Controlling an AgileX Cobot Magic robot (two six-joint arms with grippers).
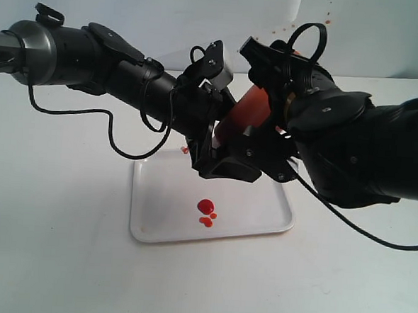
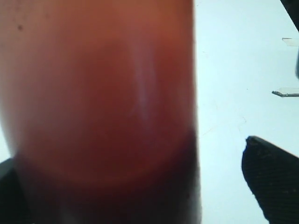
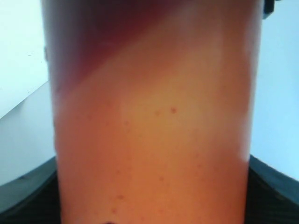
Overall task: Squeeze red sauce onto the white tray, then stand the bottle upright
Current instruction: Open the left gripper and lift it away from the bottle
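Note:
The bottle hangs tilted above the white tray, its nozzle pointing down toward the tray's far left part. Red sauce lies on the tray as small glossy blobs. My right gripper is shut on the bottle's orange body, with dark fingers pressed against both sides. My left gripper stands round the lower, darker red part of the bottle. In the left wrist view one finger stands clear of the bottle's side with white showing between, so the jaws are open.
The tray lies on a white table. A black cable loops below the left arm, and another trails under the right arm. Small red specks mark the back wall.

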